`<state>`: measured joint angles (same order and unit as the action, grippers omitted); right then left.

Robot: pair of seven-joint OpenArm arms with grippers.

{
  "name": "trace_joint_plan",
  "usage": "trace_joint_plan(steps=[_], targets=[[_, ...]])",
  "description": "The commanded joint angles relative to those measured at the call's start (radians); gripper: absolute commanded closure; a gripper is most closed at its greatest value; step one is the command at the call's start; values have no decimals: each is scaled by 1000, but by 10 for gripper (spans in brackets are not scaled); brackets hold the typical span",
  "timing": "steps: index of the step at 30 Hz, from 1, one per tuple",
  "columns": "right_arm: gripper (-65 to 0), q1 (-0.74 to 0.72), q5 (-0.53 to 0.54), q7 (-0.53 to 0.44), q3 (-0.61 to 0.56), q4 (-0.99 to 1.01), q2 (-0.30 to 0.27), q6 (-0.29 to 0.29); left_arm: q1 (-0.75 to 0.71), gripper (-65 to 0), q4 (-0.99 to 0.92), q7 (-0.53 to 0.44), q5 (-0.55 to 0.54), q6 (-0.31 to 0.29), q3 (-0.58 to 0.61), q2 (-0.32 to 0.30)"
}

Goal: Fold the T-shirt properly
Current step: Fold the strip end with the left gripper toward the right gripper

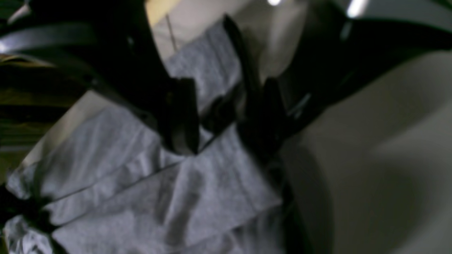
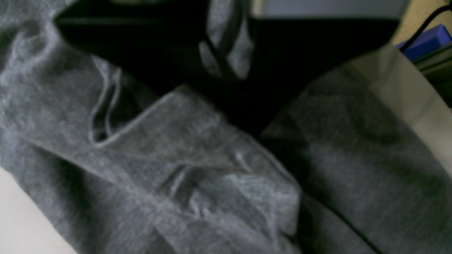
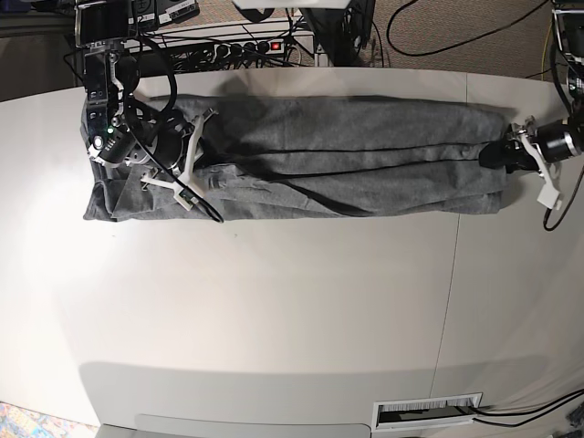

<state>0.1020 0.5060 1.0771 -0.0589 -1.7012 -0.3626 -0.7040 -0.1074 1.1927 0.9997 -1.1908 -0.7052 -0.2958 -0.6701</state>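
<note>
Left pincer (image 1: 220, 116) hangs wide over the shirt (image 3: 347, 155); right pincer (image 3: 500, 155) pinches its end. Pull it flat.

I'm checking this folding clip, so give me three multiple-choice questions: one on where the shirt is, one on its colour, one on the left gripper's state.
1. Where does the T-shirt lie on the table?
A. Bundled in the middle
B. In a long band on the far side, between the two arms
C. Hanging off the near edge

2. What colour is the T-shirt?
A. Grey
B. Blue
C. White

3. How is the left gripper?
A. Shut on a sleeve
B. Out of every view
C. Open

Answers:
1. B: the base view shows it stretched along the far side.
2. A: the fabric is heather grey in all views.
3. C: its wrist view shows the fingers apart above the cloth.
</note>
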Motion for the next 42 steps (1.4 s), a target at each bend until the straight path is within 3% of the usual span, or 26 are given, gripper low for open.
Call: trace_joint_plan(steps=[1,10,13,17,18,22,27,31,36,42], targets=[[0,-5,-28,45,6,-5,-12,6,8,-301,8,-8,32,7,-7,-11],[0,-5,-27,47,6,-5,-12,6,8,-278,8,-4,34,7,-7,43],[0,-5,-27,47,6,-5,-12,6,8,-212,8,14,11,7,-7,61],[0,-5,-28,43,6,-5,-12,6,8,-14,10,18,-79,7,-8,38],[0,-5,-28,39,6,-5,-12,6,8,0,10,26,-127,7,-8,23],[0,-5,-24,17,5,-5,-11,6,8,0,29,100,-293,7,-9,-47],[0,-5,51,10,-4,-5,-11,6,8,0,83,171,-293,7,-10,-87],[0,-5,61,-14,-86,-5,-11,6,7,0,124,206,-293,7,-10,-85],[0,-6,42,-82,-192,-5,-11,6,7,0,229,205,-293,7,-10,-57],[0,-29,29,-90,-202,-5,-11,6,5,0,427,209,-293,7,-10,37]])
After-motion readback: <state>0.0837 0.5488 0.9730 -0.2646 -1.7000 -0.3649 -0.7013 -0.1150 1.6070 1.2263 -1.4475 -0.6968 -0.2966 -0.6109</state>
